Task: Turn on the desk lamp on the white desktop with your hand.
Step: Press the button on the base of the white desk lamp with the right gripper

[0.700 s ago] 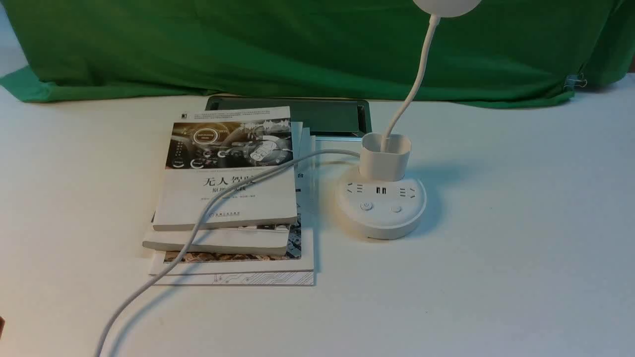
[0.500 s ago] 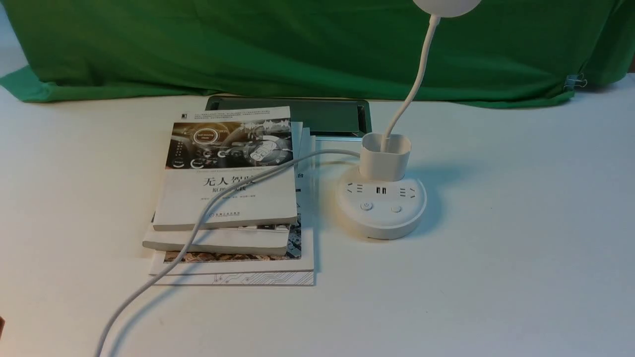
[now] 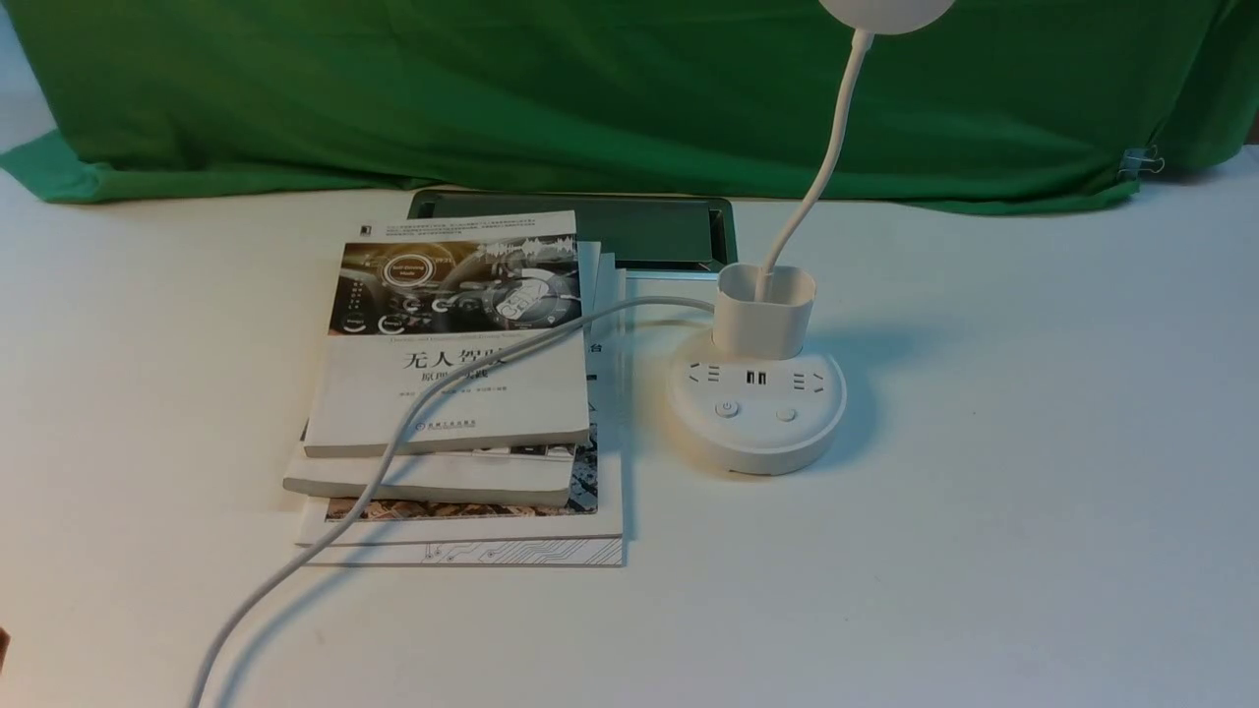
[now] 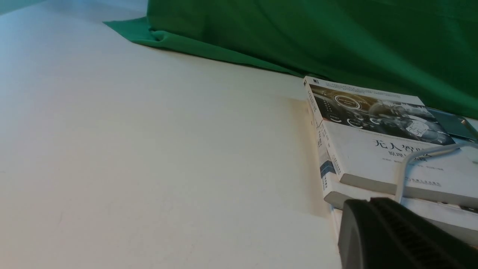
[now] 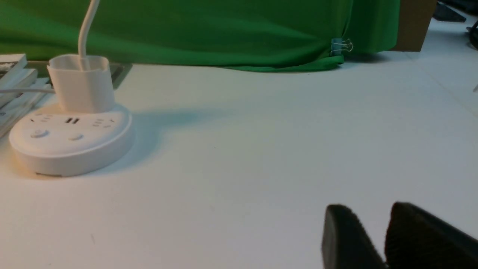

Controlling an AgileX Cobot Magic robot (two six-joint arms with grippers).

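- On the white, matte surface [image 3: 1013, 511], the desk lamp [image 3: 764, 320] is standing just to the right of the stacked paperback books [image 3: 448, 364], its smooth round base [image 3: 757, 433] carrying sockets, USB ports and two buttons.
- A rounded, open-topped cup holder [image 3: 762, 320] is rising from the base; a thin grey cable [image 3: 403, 423] is curving across the glossy covers.
- Behind, green cloth [image 3: 629, 98] is hanging in soft folds.
- The front view is showing the underside of the lamp head [image 3: 885, 12], cut off by its edge; the right wrist view is showing a brown box-like object [image 5: 414, 26]; the left wrist view is showing the books' spines.
- The gooseneck [image 3: 831, 147] is running upward, leaning right, while the buttons are facing the robot's side.
- The left hand [image 4: 368, 201] is keeping its fingers together, holding nothing visible; the right hand [image 5: 369, 207] is standing open and empty.
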